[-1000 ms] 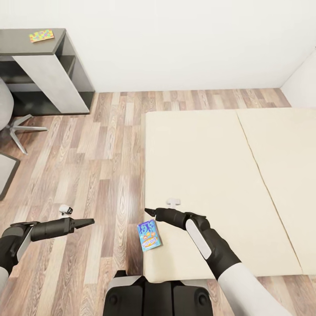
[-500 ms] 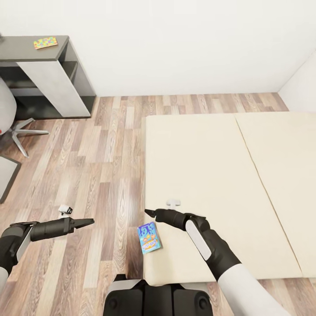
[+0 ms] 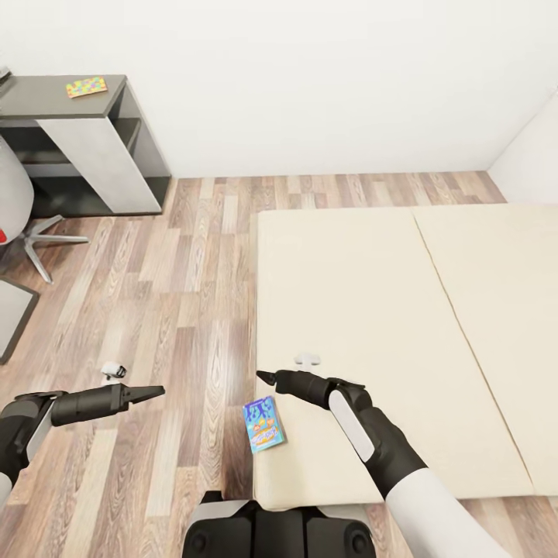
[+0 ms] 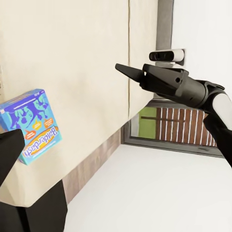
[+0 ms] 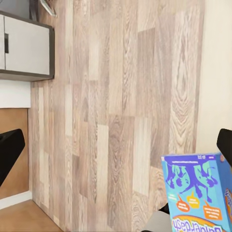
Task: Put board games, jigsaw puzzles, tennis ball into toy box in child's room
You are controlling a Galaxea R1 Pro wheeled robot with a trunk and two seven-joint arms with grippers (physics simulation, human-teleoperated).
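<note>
Blue game (image 3: 263,424) overhanging the bed (image 3: 372,310) edge beside the right gripper (image 3: 262,377) (both grippers appear open, empty): a sideways nudge risks tipping it onto the floor (image 3: 178,310).

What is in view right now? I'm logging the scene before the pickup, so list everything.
board game: one, blue, at the bed's near left edge, overhanging the floor.
bed: one, cream-beige, right half of the head view.
jigsaw puzzle: one, multicoloured, on the table.
table: one, dark grey top with pale grey panel, far left by the wall.
chair: one, grey, partly in view beside the table.
floor: brown wood planks.
left claw: black, over the floor, looks open.
right claw: black, just beyond the board game, holding nothing, looks open.
</note>
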